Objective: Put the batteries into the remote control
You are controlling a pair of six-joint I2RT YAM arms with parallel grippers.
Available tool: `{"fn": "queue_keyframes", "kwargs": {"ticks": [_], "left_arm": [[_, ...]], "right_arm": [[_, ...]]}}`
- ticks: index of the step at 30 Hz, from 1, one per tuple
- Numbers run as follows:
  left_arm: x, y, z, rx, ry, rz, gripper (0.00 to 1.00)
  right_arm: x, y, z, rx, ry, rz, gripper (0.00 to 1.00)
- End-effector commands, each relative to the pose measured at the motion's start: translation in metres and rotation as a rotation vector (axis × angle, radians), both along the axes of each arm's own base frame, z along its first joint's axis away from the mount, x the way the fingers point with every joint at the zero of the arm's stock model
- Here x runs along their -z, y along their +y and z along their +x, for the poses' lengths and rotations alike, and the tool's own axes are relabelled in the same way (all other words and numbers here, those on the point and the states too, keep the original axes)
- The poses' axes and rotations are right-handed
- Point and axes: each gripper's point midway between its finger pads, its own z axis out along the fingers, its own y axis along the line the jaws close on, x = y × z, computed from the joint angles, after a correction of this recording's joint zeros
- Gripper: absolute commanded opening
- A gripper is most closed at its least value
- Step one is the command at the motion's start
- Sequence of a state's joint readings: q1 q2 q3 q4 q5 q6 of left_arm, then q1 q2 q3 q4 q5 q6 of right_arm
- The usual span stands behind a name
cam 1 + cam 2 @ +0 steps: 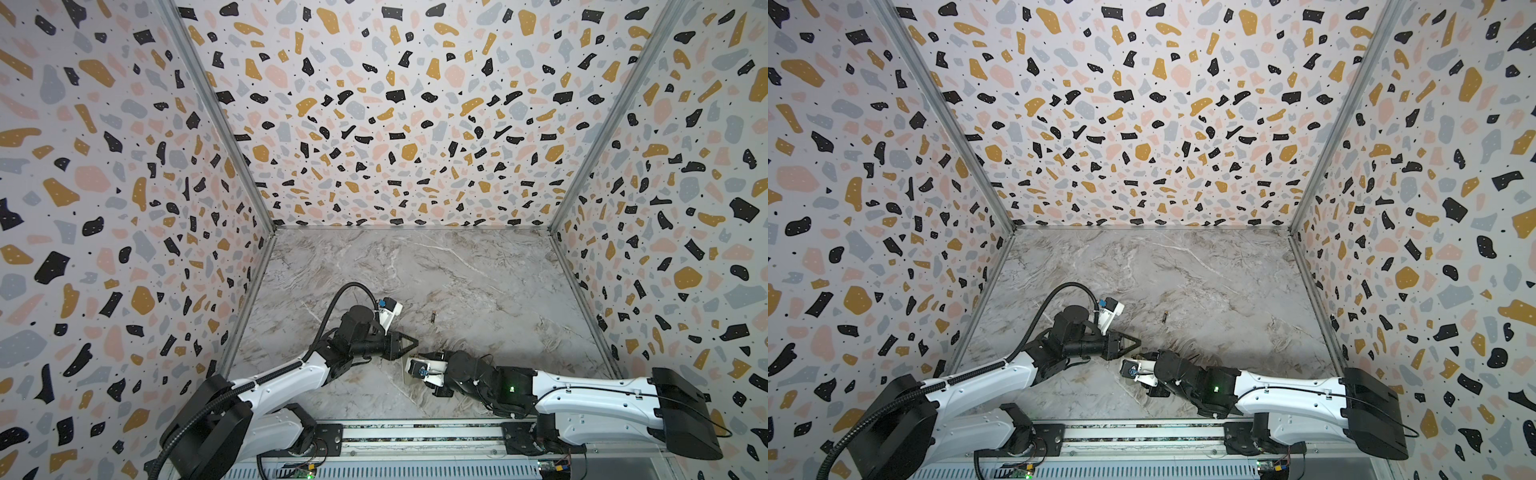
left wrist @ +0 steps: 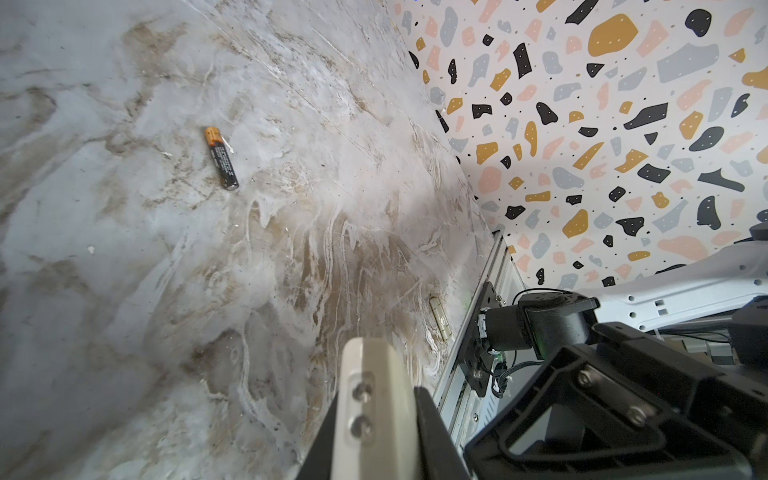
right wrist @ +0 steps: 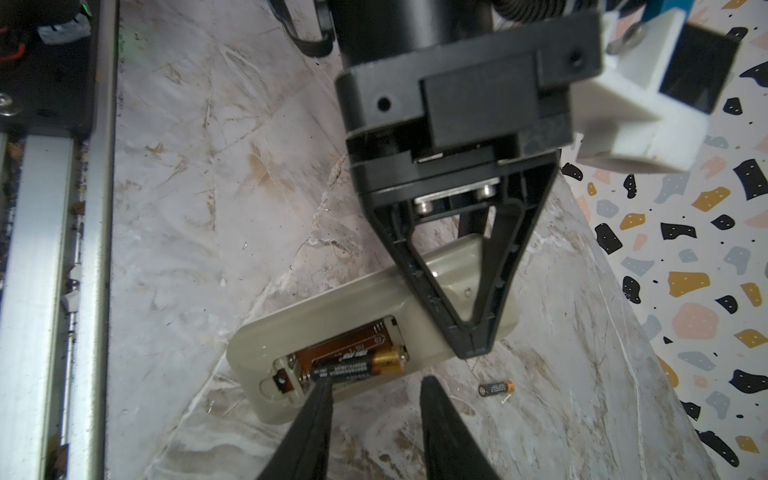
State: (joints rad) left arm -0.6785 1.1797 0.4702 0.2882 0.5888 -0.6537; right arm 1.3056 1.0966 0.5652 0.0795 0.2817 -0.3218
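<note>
The remote control point(image 3: 332, 307) is held back up above the marble table, its battery bay uncovered. One of the batteries point(image 3: 357, 365) sits in the bay, gold end toward the left gripper. The other battery point(image 3: 496, 389) lies loose on the table, also seen in the left wrist view point(image 2: 221, 158) and in both top views point(image 1: 433, 318) point(image 1: 1165, 318). My left gripper point(image 3: 473, 351) is closed on the remote, its fingers holding the remote's end. My right gripper point(image 3: 376, 386) is open beside the bay, with one fingertip point(image 3: 322, 392) at the seated battery's dark end. In both top views the arms hide most of the remote.
A small flat grey cover piece point(image 2: 440, 318) lies near the table's front edge by the metal rail point(image 3: 50, 249). Patterned walls point(image 1: 395, 124) close in the table on three sides. Both grippers point(image 1: 405, 345) point(image 1: 422, 356) meet near the front middle.
</note>
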Motion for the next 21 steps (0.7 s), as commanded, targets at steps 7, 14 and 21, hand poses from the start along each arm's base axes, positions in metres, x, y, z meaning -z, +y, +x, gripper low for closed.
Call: {"fn": "queue_keyframes", "kwargs": {"ticks": [7, 14, 21], "left_arm": [[-0.0157, -0.0059, -0.0004, 0.032, -0.044, -0.035, 0.0], [-0.0154, -0.0057, -0.0005, 0.03, -0.044, -0.036, 0.0], [-0.0157, -0.0058, -0.0008, 0.032, -0.045, -0.038, 0.0]], "right_arm": [[-0.0253, 0.0106, 0.0064, 0.014, -0.037, 0.055, 0.33], [-0.0223, 0.0129, 0.0094, 0.014, -0.03, 0.047, 0.29], [-0.0182, 0.0141, 0.0126, 0.016, -0.02, 0.032, 0.26]]}}
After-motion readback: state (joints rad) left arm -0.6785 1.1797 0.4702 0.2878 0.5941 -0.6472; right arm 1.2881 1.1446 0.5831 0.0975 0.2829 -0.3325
